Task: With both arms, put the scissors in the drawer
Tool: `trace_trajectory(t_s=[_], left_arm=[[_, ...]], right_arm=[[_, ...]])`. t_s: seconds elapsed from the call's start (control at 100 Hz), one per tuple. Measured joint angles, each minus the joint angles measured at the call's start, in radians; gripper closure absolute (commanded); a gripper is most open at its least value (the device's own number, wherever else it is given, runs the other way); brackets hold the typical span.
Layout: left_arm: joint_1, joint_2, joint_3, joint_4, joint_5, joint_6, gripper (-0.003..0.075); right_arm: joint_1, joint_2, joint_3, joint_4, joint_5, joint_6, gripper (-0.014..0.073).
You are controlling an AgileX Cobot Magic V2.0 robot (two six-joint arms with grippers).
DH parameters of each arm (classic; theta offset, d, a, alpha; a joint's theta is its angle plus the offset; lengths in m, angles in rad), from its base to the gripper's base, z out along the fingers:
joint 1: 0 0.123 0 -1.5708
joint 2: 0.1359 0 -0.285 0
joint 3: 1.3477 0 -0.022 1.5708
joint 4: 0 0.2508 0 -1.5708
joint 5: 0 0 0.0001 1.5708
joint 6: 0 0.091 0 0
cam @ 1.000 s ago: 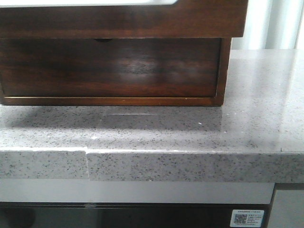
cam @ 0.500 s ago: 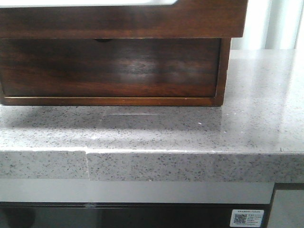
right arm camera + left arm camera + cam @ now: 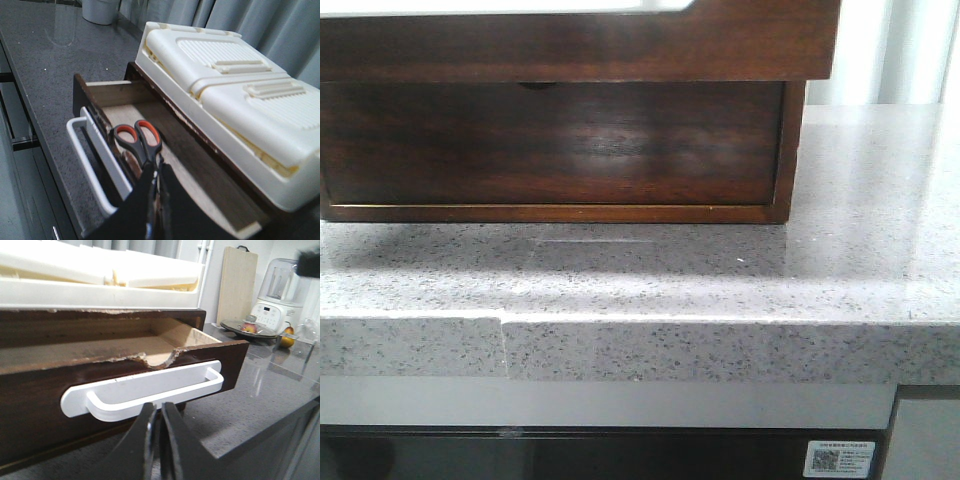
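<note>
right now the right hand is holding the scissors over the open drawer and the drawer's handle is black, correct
Not quite: the handle is white, as the left wrist view shows. The rest stands: in the right wrist view the right hand is closed on the scissors above the open drawer.

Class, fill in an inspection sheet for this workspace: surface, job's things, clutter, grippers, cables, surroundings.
Surface: grey speckled stone counter.
Job's things: drawer pulled open, white handle on its front; scissors over the open drawer, blades in the right gripper.
Clutter: cream plastic tray on top of the wooden box.
Grippers: right shut on scissors; left gripper shut, empty, just before the handle.
Cables: nothing seen.
Surroundings: blender, cutting board, curtains.
</note>
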Motion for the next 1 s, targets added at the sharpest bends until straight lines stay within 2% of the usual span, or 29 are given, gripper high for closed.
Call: trace_trajectory(t_s=[0.16, 0.35, 1.0], left_arm=[[0.0, -0.011, 0.023, 0.038, -0.002, 0.0, 0.0739], [0.0, -0.011, 0.032, 0.043, 0.0, 0.0, 0.0739], [0.0, -0.011, 0.047, 0.05, -0.002, 0.001, 0.0739]], right_arm=[[-0.064, -0.287, 0.227, -0.023, -0.02, 0.036, 0.0625], [-0.161, -0.453, 0.365, -0.036, -0.02, 0.052, 0.0625], [-0.171, -0.485, 0.385, -0.038, -0.02, 0.052, 0.0625]])
